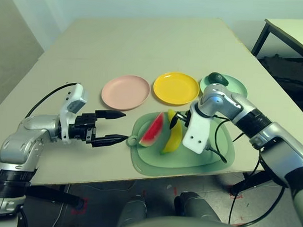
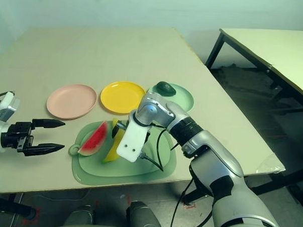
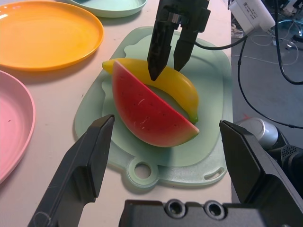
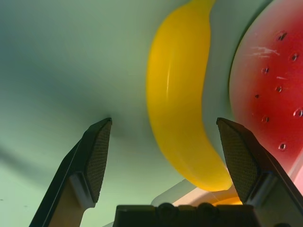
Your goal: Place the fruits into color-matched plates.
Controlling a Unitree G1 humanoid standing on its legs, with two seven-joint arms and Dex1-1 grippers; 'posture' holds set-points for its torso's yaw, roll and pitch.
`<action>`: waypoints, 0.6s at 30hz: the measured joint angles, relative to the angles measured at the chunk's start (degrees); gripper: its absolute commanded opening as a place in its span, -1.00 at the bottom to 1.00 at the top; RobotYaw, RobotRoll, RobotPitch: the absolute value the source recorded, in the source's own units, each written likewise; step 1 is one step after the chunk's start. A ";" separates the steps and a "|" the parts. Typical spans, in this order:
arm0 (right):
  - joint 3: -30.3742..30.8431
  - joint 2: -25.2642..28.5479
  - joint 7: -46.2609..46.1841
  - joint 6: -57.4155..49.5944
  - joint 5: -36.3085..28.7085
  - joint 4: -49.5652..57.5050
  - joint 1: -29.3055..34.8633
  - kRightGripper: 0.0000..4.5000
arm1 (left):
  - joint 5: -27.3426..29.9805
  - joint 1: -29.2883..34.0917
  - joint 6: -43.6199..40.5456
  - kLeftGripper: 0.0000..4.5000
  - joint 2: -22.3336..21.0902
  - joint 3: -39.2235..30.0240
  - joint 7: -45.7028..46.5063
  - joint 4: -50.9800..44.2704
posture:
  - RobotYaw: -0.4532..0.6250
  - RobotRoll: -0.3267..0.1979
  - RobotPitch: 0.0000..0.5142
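Your left gripper (image 1: 127, 126) is hovering over the table (image 1: 119, 47) at the 9 o'clock side of the green cutting mat (image 1: 154, 169), its fingers standing wide open and empty, pointing toward the mat. Your right gripper (image 4: 164, 119) is reaching down over the banana (image 4: 177, 90) with its fingers open. The banana is lying partly in the space between them and isn't being gripped; whether a finger is touching it, you cannot tell.

The watermelon wedge (image 1: 153, 130) is resting on the mat just beside the banana, toward 9 o'clock, near the mat's ring handle (image 1: 132, 140). The banana is lying lengthwise, its far end pointing to about 12 o'clock.

Seen from the mat's middle, the pink plate (image 1: 126, 92) is sitting empty at 10 o'clock and the yellow plate (image 1: 176, 88) is sitting empty at 12. The mint plate (image 1: 237, 87) is sitting at 1 o'clock, and the avocado (image 1: 218, 78) is resting on it, toward that plate's 11 o'clock edge.
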State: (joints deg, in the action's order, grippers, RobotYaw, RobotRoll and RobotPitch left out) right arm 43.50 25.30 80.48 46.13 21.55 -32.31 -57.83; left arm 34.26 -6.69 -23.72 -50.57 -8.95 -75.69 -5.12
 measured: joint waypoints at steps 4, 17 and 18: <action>0.00 -0.41 -0.39 0.94 0.42 -1.04 -0.34 0.98 | 0.00 0.24 0.01 1.00 0.01 -0.04 0.35 -0.13 | -0.18 0.25 -0.74; -0.02 0.03 -0.08 1.95 0.69 -1.85 -0.42 0.98 | -0.07 -0.50 0.71 1.00 0.47 -0.03 0.42 0.18 | -0.20 0.25 -0.74; -0.02 0.07 -0.02 1.88 0.68 -1.80 -0.41 0.98 | -0.09 -0.51 0.79 1.00 0.53 -0.02 0.41 0.24 | -0.20 0.25 -0.74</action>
State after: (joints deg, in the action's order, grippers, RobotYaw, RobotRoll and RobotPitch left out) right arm 43.48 25.37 80.46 48.00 22.23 -34.10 -58.24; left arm 34.16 -7.20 -22.93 -50.04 -8.97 -75.28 -4.87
